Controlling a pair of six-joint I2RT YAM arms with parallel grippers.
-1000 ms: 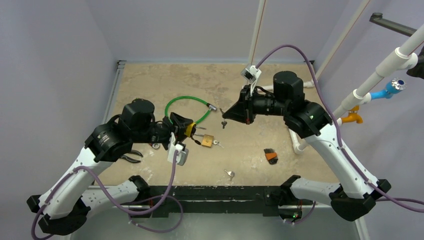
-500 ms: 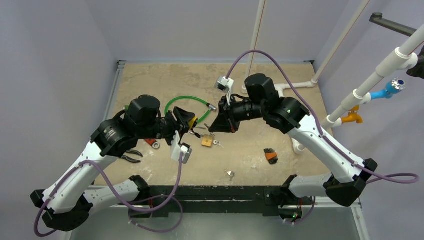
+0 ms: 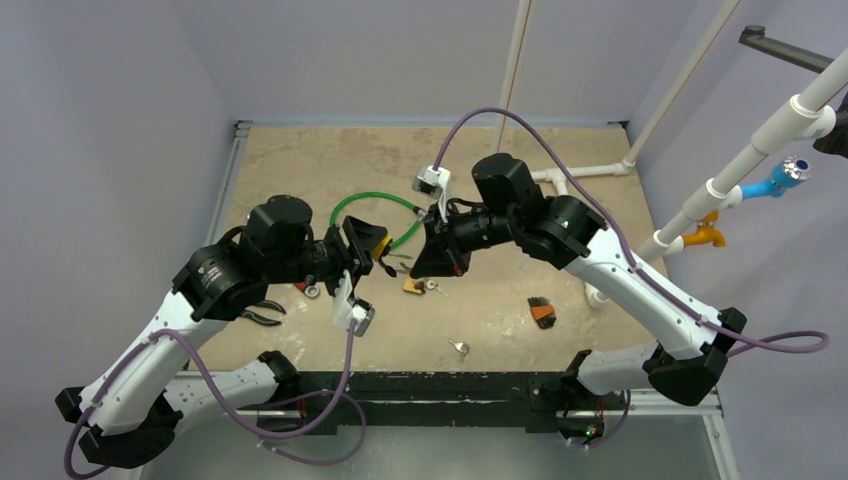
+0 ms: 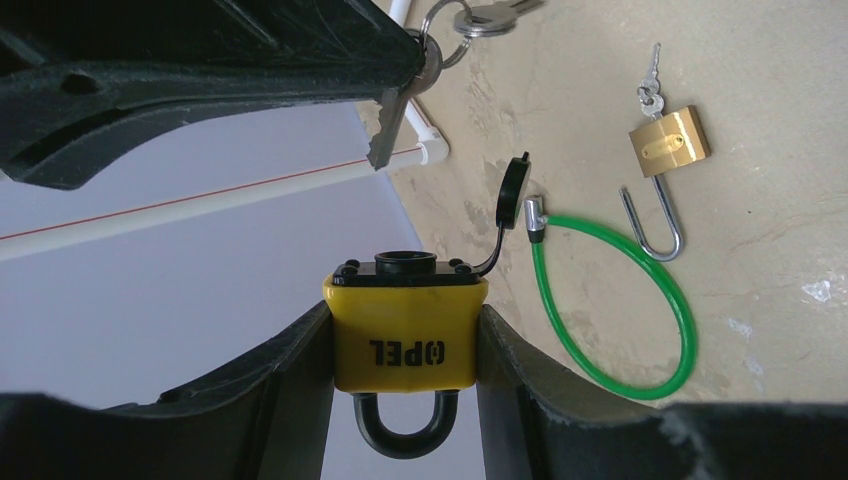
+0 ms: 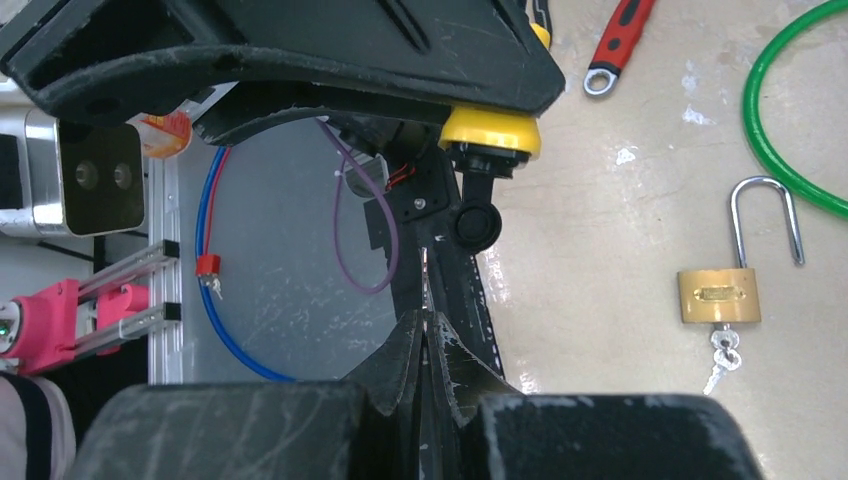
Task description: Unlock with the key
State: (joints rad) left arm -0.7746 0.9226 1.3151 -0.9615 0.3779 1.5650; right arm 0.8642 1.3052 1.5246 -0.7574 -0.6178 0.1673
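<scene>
My left end effector [image 4: 404, 352] grasps the yellow padlock [image 4: 405, 340] by its flat sides and holds it off the bench [image 4: 760, 120]. The padlock looks hard, dense and smooth, so I expect it to keep its shape under a push. My right end effector [image 5: 425, 345] is clenched on the key [image 4: 387, 135], which is thin and stiff, pinched at its head. A second ago the key was well away from the padlock. Now its tip is near the keyhole [image 4: 404, 262] but not in it.

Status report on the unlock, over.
Left gripper clamped on yellow padlock. Right gripper shut on key. Key tip short of keyhole, not inserted. Dust cap hanging clear.
</scene>
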